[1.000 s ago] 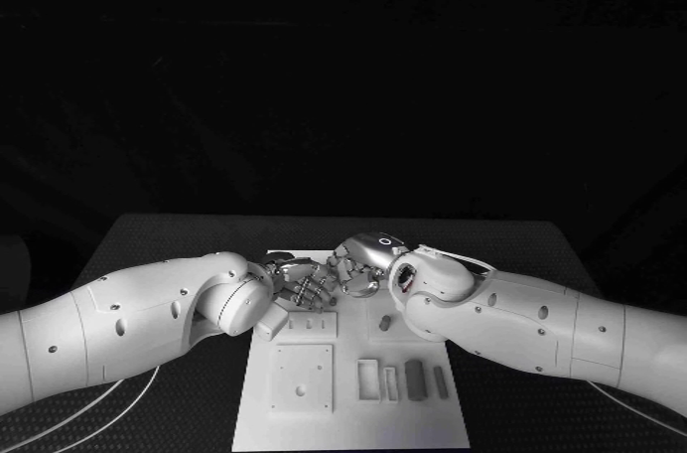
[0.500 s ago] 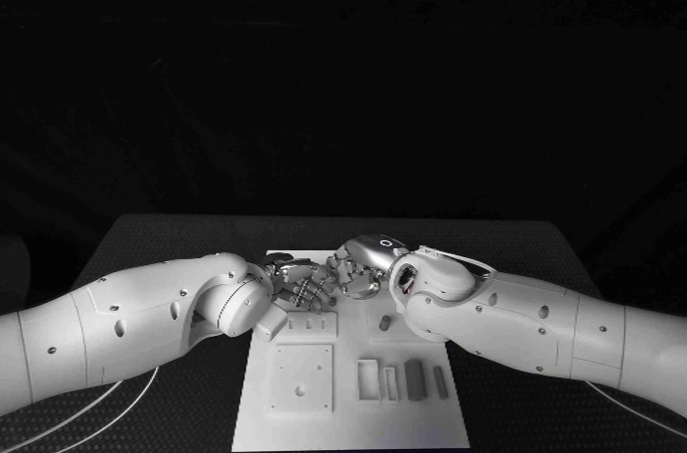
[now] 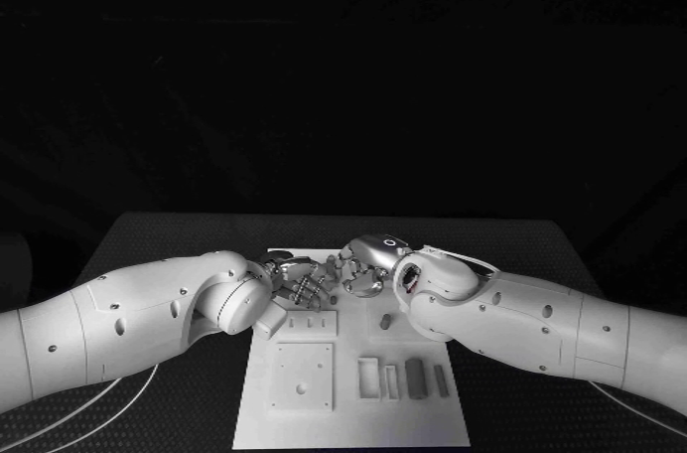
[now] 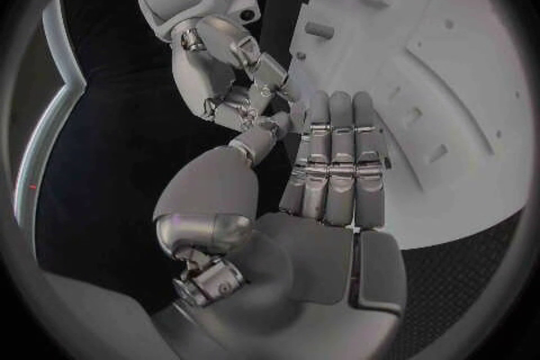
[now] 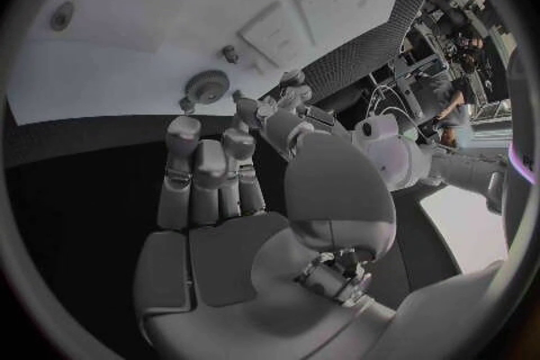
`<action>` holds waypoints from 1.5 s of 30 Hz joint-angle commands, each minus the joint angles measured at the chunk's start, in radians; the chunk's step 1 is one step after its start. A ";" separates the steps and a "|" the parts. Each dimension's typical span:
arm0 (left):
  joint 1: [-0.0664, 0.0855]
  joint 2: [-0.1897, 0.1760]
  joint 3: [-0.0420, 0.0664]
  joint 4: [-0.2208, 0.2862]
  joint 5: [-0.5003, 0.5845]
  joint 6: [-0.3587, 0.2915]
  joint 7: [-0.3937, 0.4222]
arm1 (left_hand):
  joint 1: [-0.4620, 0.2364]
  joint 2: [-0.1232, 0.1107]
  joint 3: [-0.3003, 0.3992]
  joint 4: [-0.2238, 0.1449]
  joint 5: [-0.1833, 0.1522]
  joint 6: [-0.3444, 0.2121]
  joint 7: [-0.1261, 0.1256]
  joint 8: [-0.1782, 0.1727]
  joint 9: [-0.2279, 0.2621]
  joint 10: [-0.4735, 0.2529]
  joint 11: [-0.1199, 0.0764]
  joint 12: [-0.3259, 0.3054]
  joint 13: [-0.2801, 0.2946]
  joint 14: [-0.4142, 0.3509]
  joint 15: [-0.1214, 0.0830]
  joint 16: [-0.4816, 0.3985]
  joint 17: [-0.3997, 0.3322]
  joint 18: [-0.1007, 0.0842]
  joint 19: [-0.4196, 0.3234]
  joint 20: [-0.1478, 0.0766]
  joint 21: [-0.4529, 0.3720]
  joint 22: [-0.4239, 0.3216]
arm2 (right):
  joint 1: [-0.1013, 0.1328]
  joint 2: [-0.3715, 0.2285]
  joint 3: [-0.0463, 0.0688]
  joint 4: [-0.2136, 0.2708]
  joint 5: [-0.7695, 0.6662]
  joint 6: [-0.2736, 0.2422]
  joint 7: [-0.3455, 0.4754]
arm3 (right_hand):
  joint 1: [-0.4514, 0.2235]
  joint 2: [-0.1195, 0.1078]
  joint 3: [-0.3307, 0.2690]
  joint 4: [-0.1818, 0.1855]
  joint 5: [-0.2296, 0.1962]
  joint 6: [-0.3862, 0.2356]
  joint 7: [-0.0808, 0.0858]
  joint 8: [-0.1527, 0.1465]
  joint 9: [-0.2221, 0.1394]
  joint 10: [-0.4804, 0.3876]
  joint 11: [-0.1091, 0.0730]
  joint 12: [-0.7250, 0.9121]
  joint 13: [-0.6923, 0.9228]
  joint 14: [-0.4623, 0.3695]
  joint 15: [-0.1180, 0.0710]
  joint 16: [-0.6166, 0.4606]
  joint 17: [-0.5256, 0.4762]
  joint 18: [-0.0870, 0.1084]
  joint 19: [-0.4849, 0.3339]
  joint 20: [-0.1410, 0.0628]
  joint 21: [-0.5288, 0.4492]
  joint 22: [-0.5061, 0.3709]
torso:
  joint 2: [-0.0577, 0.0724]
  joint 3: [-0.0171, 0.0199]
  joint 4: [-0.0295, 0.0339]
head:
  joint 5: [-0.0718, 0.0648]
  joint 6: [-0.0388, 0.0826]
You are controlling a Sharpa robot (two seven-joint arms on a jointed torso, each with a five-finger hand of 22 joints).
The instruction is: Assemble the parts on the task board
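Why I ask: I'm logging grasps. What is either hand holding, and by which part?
It cannot be told. The left hand and right hand meet fingertip to fingertip over the far end of the task board; no part shows plainly between their fingers.

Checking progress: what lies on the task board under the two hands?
Both the left hand and right hand meet over the task board's far end; a round disc and a small peg show beneath them.

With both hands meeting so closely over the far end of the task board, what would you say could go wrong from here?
The left hand and right hand are fingertip to fingertip, so they might collide or jam. Whether a part is pinched between them cannot be told; any held could drop. Both arms partly hide that end of the task board, so seating may go unchecked.
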 commanded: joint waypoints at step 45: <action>0.063 -0.036 0.000 0.007 -0.373 0.229 -0.183 | 0.008 0.003 -0.002 -0.014 -0.023 0.016 -0.047 -0.010 0.060 0.075 -0.077 0.581 0.479 0.128 -0.145 0.591 0.184 0.017 0.207 -0.123 0.311 0.345 | 0.080 -0.037 0.036 -0.364 0.682 -0.041 0.321 | -0.027 0.000 -0.019 0.016 -0.006 -0.035 0.084 -0.043 0.001 -0.066 0.040 -0.026 0.001 -0.058 0.037 -0.034 -0.010 0.015 -0.057 0.033 -0.036 0.012 | 0.001 0.0030 -0.0010 | 0.021 -0.008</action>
